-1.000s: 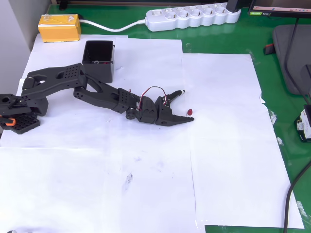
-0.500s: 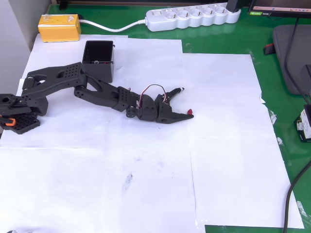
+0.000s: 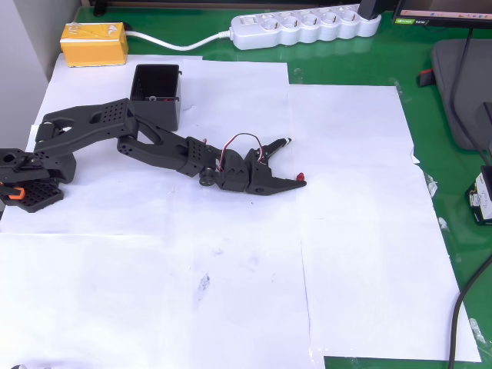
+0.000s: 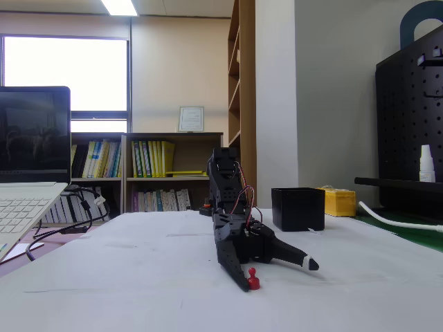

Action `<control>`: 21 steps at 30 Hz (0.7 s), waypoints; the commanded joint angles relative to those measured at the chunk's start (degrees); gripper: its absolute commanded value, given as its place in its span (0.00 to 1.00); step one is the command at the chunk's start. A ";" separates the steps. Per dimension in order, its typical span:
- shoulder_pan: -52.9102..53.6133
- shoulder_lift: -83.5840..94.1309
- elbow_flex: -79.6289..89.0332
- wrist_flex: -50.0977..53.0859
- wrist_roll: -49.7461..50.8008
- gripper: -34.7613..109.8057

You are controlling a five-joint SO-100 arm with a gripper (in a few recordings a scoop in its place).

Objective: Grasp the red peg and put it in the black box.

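Gripper (image 3: 296, 163) low over the white-papered surface (image 3: 231, 269), jaws spread wide: in the overhead view one finger lies along the paper pointing to 3 o'clock, the other angles up toward 2 o'clock. Red peg (image 3: 303, 179) stands upright on the paper at the tip of the lower finger, touching it or just beside it; nothing is clamped. The fixed view shows the same arrangement from table height, with the gripper (image 4: 277, 274) down at the surface and the red peg (image 4: 253, 278) at the foot of the near finger.

Risks, as judgements. The peg is far smaller than the fingers and sits at the very tip, not centred in the gap; closing from this position could push it sideways, tip it over or roll it across the paper. A pinch by the tips alone could also let it slip out during the swing toward 10 o'clock.

Containers. Black box (image 3: 156, 95) stands near the arm's elbow, well apart from the peg, at about 10 o'clock from the gripper. Its interior is mostly dark; a small pale speck shows on the floor, contents otherwise undeterminable. In the fixed view the black box (image 4: 297, 208) stands behind the arm, its opening hidden by the tall walls.
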 commanded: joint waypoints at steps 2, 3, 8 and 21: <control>-0.62 -1.14 0.35 -0.09 -1.05 0.56; -0.53 -1.14 0.35 0.00 -1.05 0.56; -0.53 -1.14 0.26 0.18 -1.67 0.56; -0.35 -1.14 1.49 2.72 -3.16 0.50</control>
